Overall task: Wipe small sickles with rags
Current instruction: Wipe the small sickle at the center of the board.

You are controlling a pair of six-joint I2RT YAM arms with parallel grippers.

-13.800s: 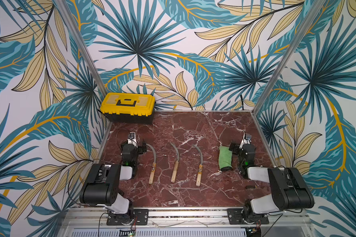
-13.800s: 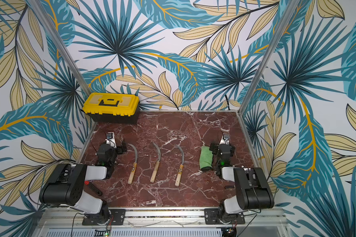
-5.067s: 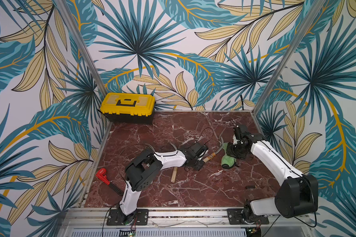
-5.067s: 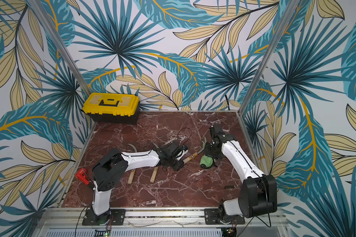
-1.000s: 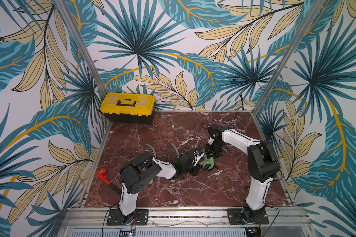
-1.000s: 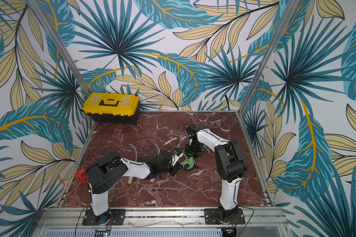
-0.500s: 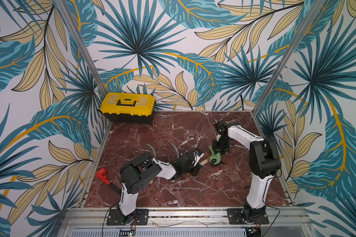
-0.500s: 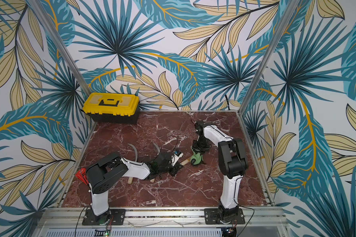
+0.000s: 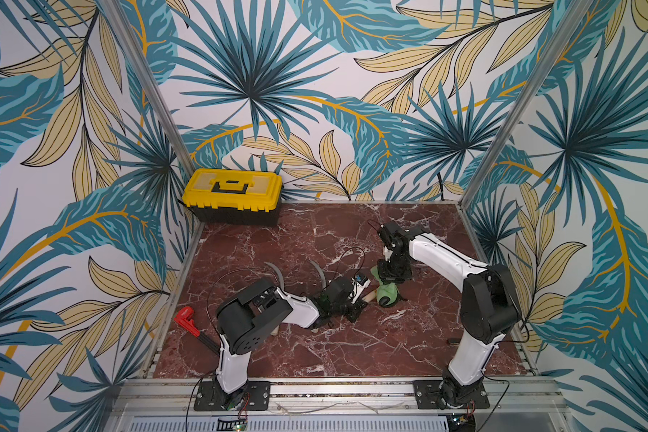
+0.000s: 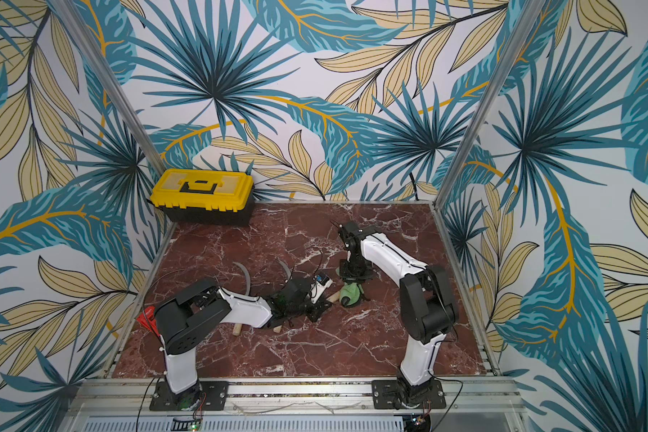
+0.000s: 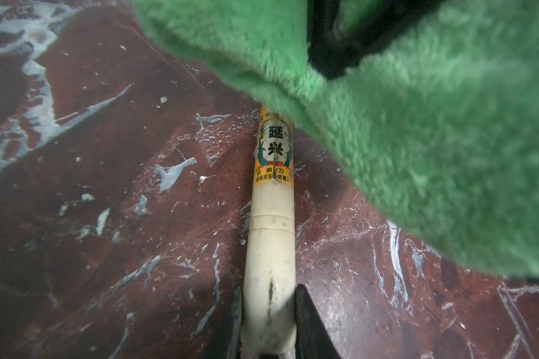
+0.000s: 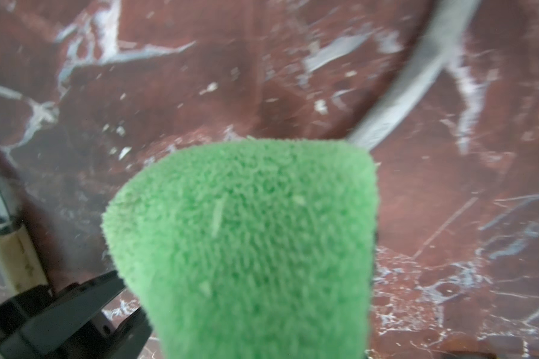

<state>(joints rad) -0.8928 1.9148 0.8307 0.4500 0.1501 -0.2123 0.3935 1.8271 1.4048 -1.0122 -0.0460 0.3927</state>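
The left gripper [image 11: 268, 293] is seen clamped on a sickle [image 11: 269, 217] at the butt of its handle [image 11: 269, 264], with a dark finger [image 11: 308, 323] pressed to each side of the pale wood. The handle is pointed toward the rag [image 11: 417, 155], and its orange label [image 11: 273, 155] is partly covered by the green pile. Whether the handle rests on the table [image 11: 91, 186] or is held just above it cannot be told.

The rag is pinched in the right gripper [image 9: 390, 282], whose jaws are closed into the cloth. A black fingertip [image 11: 330, 59] is buried in the fuzz. From the right wrist the rag [image 12: 255, 248] is seen bunched up, and the grey blade [image 12: 414, 77] is seen curving out from behind it.

In both top views the rag [image 9: 388, 294] [image 10: 350, 293] is found near the middle of the table, just right of the left gripper [image 9: 360, 299]. A stub of handle [image 9: 370, 296] is shown between them.

A second sickle [image 9: 275, 272] and a third sickle [image 9: 319, 271] are laid further left, with their handles hidden under the left arm [image 9: 296, 310]. A yellow toolbox [image 9: 232, 194] is parked in the back left corner, and a red tool [image 9: 186, 318] is left by the left edge.
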